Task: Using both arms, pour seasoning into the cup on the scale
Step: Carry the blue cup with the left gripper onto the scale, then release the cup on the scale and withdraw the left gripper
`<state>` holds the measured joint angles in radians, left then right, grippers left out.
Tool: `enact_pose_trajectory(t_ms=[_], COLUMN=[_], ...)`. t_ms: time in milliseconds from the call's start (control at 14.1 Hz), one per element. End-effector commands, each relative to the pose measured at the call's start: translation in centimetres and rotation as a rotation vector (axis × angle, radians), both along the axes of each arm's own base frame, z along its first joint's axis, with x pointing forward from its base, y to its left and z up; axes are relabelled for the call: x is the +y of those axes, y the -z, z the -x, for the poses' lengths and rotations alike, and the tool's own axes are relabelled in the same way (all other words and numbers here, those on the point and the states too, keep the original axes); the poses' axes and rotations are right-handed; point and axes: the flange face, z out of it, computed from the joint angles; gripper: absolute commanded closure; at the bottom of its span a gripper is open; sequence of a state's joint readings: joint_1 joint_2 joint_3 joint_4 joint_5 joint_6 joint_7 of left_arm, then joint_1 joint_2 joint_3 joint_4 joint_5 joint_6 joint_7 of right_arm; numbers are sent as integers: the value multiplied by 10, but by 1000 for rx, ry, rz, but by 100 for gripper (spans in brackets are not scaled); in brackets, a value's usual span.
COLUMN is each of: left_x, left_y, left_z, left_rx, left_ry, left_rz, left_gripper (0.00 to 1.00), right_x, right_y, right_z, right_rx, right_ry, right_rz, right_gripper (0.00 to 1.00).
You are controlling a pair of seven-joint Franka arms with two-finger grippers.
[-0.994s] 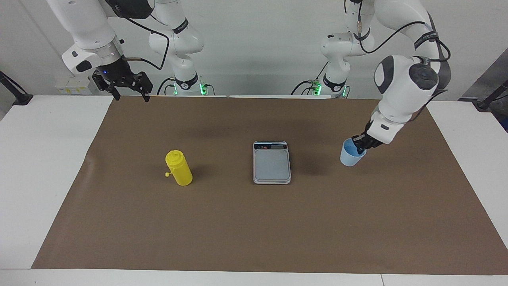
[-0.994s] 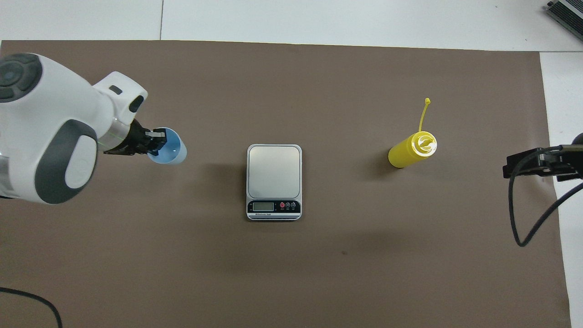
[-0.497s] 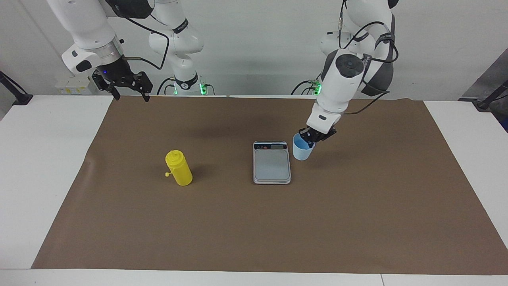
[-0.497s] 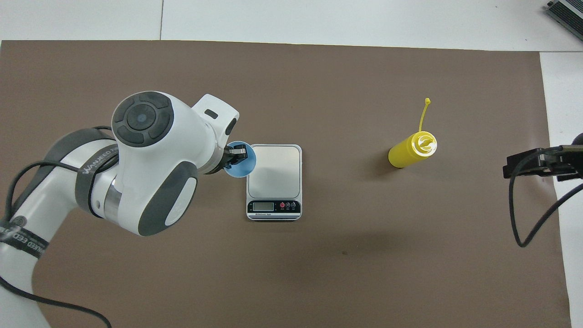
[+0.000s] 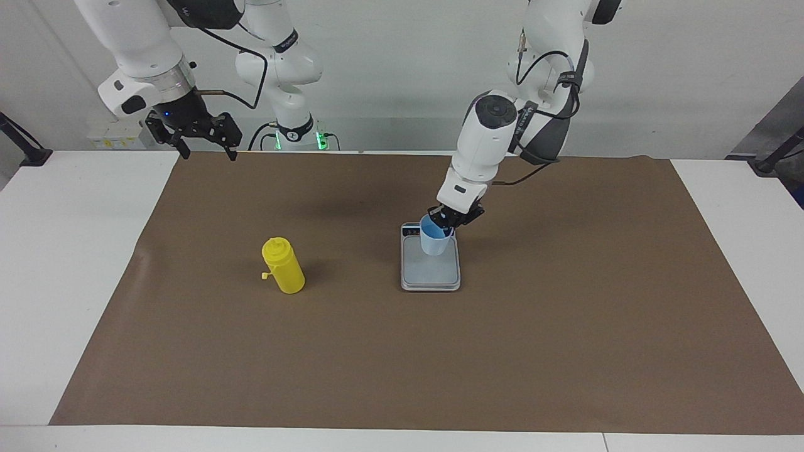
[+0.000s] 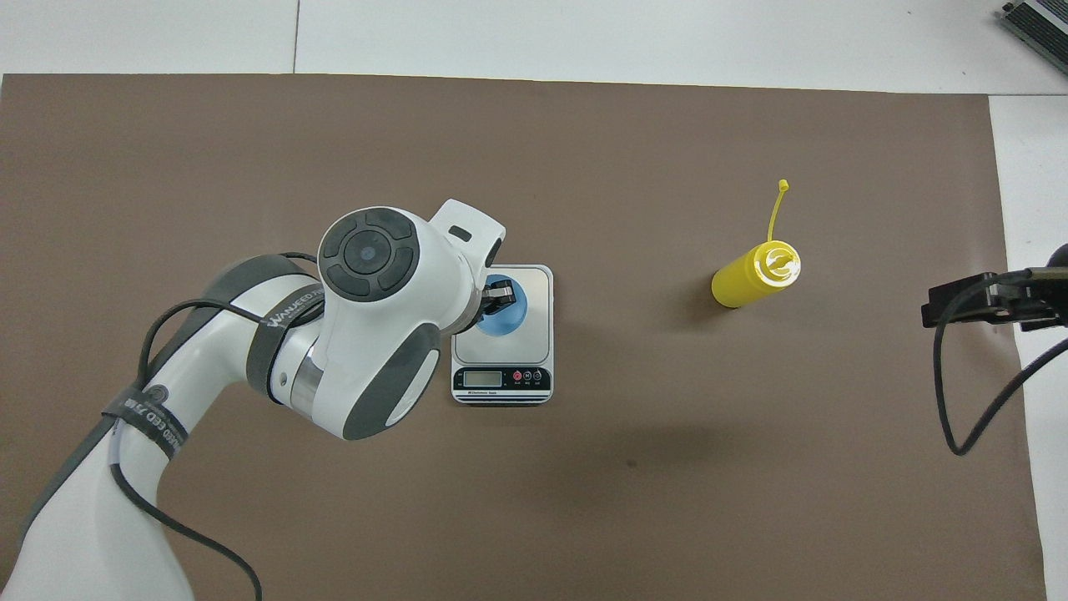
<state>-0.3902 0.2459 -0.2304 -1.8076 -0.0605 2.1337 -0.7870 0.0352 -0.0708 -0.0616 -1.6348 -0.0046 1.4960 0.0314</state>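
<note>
The light blue cup (image 5: 434, 243) is in my left gripper (image 5: 447, 221), which is shut on its rim with one finger inside. The cup hangs slightly tilted, low over the grey plate of the scale (image 5: 431, 275); I cannot tell whether it touches the plate. In the overhead view the cup (image 6: 507, 314) shows beside the left gripper (image 6: 498, 294), over the scale (image 6: 534, 288), whose display faces the robots. The yellow seasoning bottle (image 5: 284, 267) stands upright toward the right arm's end of the table (image 6: 751, 280), tip cap hanging off. My right gripper (image 5: 209, 154) waits open, raised over the mat's edge (image 6: 972, 302).
A brown mat (image 5: 565, 345) covers most of the white table (image 5: 56, 251). The left arm's wrist and forearm (image 6: 375, 317) cover part of the mat and the edge of the scale in the overhead view.
My left arm has carried the cup from the left arm's end of the table to over the scale's plate. The right arm, the bottle and the scale have not moved.
</note>
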Motion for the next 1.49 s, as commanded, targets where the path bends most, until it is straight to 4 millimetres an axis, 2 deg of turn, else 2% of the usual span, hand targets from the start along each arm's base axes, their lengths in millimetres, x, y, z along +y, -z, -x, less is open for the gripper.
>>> enact_pose_trajectory(t_ms=[0, 781, 994, 1065, 1136, 1207, 1278, 1420], left_x=[-8, -12, -8, -6, -6, -6, -6, 3], left_y=[25, 40, 39, 37, 37, 36, 35, 15], left_z=[-3, 2, -2, -4, -4, -4, -4, -5], left_rx=[-18, -15, -23, -26, -25, -24, -35, -55], left_ry=[-24, -27, -32, -35, -35, -34, -22, -24], left_rz=[-22, -37, -32, -31, -32, -36, -52, -65], left_gripper=[100, 100, 100, 90, 61, 17, 0, 0], right_x=[-3, -3, -11, -11, -10, -10, -9, -8], right_y=[-3, -4, -6, -6, -7, -7, -7, -7], right_z=[5, 4, 2, 2, 2, 2, 2, 2], right_rx=[-14, -16, -21, -21, -19, -18, -18, -19], right_ry=[22, 112, 136, 139, 138, 138, 136, 135], right_rz=[-3, -30, -43, -41, -41, -41, -39, -40], right_gripper=[0, 0, 0, 0, 0, 0, 0, 0])
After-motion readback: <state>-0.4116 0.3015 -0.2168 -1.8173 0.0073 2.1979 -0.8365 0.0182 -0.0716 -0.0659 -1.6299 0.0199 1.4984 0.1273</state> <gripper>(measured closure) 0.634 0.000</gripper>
